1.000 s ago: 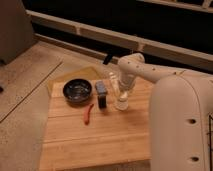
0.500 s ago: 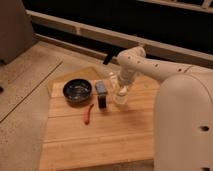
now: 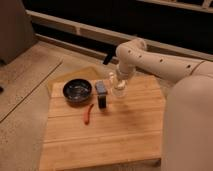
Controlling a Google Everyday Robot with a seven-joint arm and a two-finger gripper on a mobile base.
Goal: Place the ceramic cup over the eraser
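The gripper (image 3: 116,80) hung right of the round, glossy black bowl (image 3: 77,90), directly above the small white cylindrical ceramic cup (image 3: 119,91); whether it gripped the cup could not be told. The black rectangular eraser (image 3: 102,102) lay just right of the bowl on the slatted wooden tabletop (image 3: 125,130).

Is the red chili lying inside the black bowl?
No, the red chili lies on the wooden board in front of the black bowl, while the gripper hangs beside the eraser.
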